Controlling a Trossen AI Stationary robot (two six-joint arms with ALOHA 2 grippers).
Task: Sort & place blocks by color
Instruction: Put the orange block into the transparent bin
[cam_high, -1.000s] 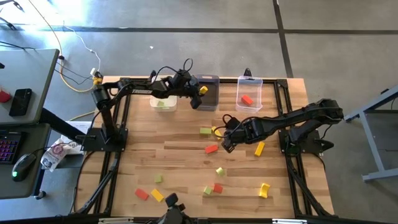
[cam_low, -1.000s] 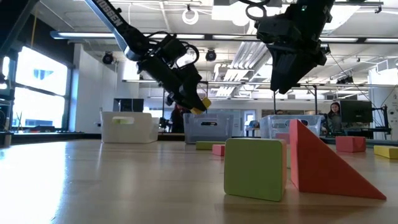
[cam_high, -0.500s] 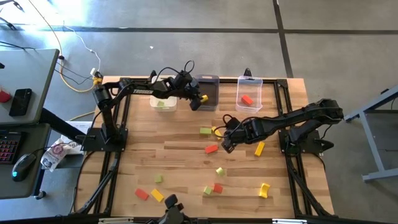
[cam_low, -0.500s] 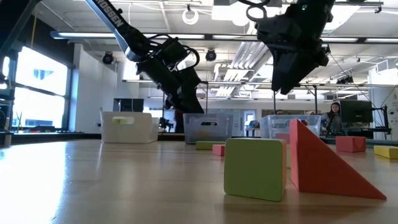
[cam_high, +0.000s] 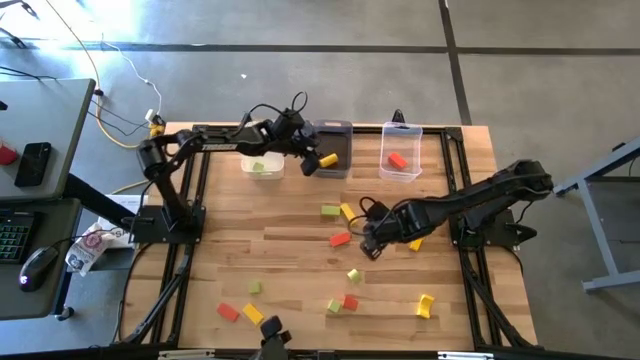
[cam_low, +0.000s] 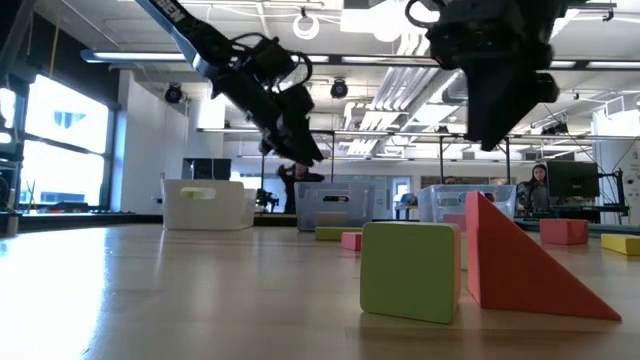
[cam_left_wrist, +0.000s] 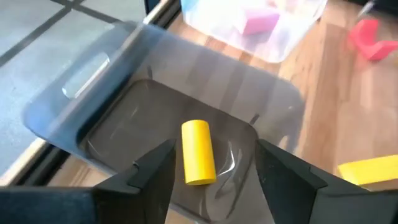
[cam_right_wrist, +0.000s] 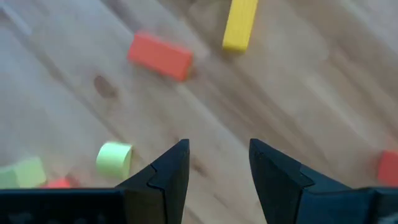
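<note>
My left gripper (cam_high: 306, 160) hangs open over the dark grey bin (cam_high: 340, 135). A yellow cylinder block (cam_left_wrist: 198, 152) lies on its side on the bin's floor, below and between the fingers, touching neither. My right gripper (cam_high: 371, 246) stands open above the table's middle, pointing down with nothing between its fingers. A red block (cam_right_wrist: 160, 56), a yellow bar (cam_right_wrist: 239, 25) and a green cylinder (cam_right_wrist: 114, 158) lie on the wood beneath it. The white bin (cam_high: 262, 166) holds a green block. The clear bin (cam_high: 400, 160) holds a red one.
Loose blocks lie across the table: green (cam_high: 330, 211) and yellow (cam_high: 347, 211) near the middle, several more toward the near edge (cam_high: 253, 314), (cam_high: 425, 305). In the low view a green cube (cam_low: 410, 270) and a red wedge (cam_low: 520, 265) stand close to the camera.
My left gripper has opened and let go of the yellow block, which has dropped into the dark grey bin; the gripper has then risen a little. My right gripper has shifted toward the table's near edge and turned about its wrist, staying open.
</note>
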